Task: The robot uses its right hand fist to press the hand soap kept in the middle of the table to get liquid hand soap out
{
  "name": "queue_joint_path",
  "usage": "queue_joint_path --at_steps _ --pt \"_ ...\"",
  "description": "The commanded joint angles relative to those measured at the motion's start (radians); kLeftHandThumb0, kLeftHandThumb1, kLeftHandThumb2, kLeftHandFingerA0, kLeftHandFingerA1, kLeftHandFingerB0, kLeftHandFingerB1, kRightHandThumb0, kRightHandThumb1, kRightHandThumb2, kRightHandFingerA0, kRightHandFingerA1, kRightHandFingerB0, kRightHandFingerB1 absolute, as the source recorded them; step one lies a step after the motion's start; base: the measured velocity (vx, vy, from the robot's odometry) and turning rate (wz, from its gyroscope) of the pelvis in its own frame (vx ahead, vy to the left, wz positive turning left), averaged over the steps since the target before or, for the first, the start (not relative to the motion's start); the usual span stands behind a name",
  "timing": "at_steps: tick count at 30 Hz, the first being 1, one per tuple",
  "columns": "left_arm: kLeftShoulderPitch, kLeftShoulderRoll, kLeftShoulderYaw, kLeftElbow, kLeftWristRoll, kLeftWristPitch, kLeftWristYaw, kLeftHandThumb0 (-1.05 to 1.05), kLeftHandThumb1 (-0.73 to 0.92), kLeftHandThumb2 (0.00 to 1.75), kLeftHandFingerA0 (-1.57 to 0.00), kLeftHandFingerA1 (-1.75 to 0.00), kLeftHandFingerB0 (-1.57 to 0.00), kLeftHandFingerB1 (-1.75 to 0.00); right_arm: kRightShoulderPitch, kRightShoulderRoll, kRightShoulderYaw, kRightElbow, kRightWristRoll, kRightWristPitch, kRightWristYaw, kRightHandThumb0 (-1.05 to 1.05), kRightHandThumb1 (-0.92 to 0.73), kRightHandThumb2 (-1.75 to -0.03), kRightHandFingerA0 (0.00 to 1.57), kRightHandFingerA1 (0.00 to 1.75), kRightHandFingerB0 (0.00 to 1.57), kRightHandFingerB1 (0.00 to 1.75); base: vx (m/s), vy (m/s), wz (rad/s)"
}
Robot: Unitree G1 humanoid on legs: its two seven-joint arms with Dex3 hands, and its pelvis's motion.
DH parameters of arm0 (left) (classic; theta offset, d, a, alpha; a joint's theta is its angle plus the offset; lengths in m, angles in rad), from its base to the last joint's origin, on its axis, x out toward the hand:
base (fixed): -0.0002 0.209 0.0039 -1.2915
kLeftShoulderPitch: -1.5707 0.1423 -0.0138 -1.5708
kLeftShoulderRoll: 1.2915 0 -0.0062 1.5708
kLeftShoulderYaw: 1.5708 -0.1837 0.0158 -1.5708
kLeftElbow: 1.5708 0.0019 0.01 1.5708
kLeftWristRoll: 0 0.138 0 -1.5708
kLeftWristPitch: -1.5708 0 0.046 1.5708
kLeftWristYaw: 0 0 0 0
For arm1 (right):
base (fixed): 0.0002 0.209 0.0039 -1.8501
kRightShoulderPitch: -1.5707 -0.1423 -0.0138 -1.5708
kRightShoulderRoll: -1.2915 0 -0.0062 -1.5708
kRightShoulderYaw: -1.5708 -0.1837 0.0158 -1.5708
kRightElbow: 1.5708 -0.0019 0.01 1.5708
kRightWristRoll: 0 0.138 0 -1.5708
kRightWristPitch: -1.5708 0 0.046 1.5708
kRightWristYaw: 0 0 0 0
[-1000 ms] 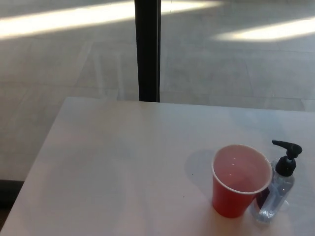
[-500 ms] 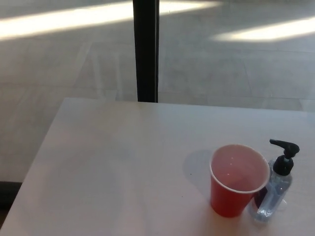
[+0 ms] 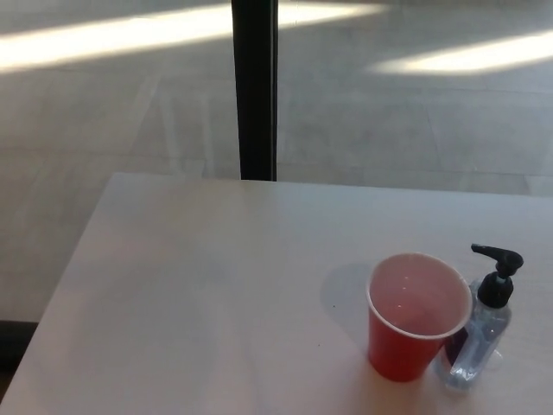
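Neither robot hand showed anywhere in the head view, so whether either was released, clenched or grasping something could not be told.

Two things stood on the pale table [image 3: 199, 285], both toward its near right corner. One was a red plastic cup [image 3: 416, 317], upright, open at the top and showing a pale pink inside with a white rim. Just to its right stood the hand soap bottle [image 3: 482, 333], a small clear bottle with a black pump head [image 3: 498, 270] whose spout pointed toward the left, over the cup's far rim. Cup and bottle stood so close that the cup's side overlapped the bottle's lower left part; whether they touched could not be told. The bottle sat close to the picture's right edge, and the table's own right edge lay outside the frame.

Most of the tabletop lay bare: the whole left half, the far strip along the back edge, and the middle were open, with the left edge running diagonally down toward the near left corner. The far edge ran nearly straight across.

Beyond that far edge rose a dark vertical post [image 3: 255, 86], and behind it stretched a grey floor [image 3: 415, 112] crossed by bright bands of sunlight.

No label, brand or writing could be read on the bottle or the cup.
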Motion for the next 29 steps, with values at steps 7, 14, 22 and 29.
queue_joint_path --at_steps 7,14,22,29 --pt "-0.016 0.033 0.004 0.009 0.001 0.011 0.011 -0.25 0.49 0.97 -0.71 -0.86 -0.54 -0.77 0.066 0.071 0.077 0.331 -0.054 -0.162 -0.083 -0.29 -0.76 -0.62 0.82 0.97 0.63 0.8 0.0 0.0 0.0" --pt "0.002 0.03 0.0 -0.012 0.006 0.002 0.02 -0.26 0.48 1.0 -0.71 -0.86 -0.52 -0.76 0.076 0.074 0.096 0.381 -0.005 -0.198 -0.038 -0.31 -0.73 -0.6 0.71 0.84 0.63 0.82 0.0 0.0 0.0" --pt "-0.002 0.025 0.007 0.0 -0.002 -0.006 0.019 -0.26 0.49 0.98 -0.76 -0.89 -0.53 -0.77 0.075 0.042 0.14 0.419 -0.016 -0.183 -0.042 -0.31 -0.78 -0.62 0.64 0.82 0.49 0.63 0.0 0.0 0.0" --pt "0.001 0.028 0.01 -0.007 -0.005 0.009 0.02 -0.26 0.5 0.97 -0.74 -0.89 -0.52 -0.76 0.12 0.053 0.198 0.366 -0.01 -0.117 0.032 -0.28 -0.76 -0.62 0.86 0.77 0.43 0.54 0.0 0.0 0.0"
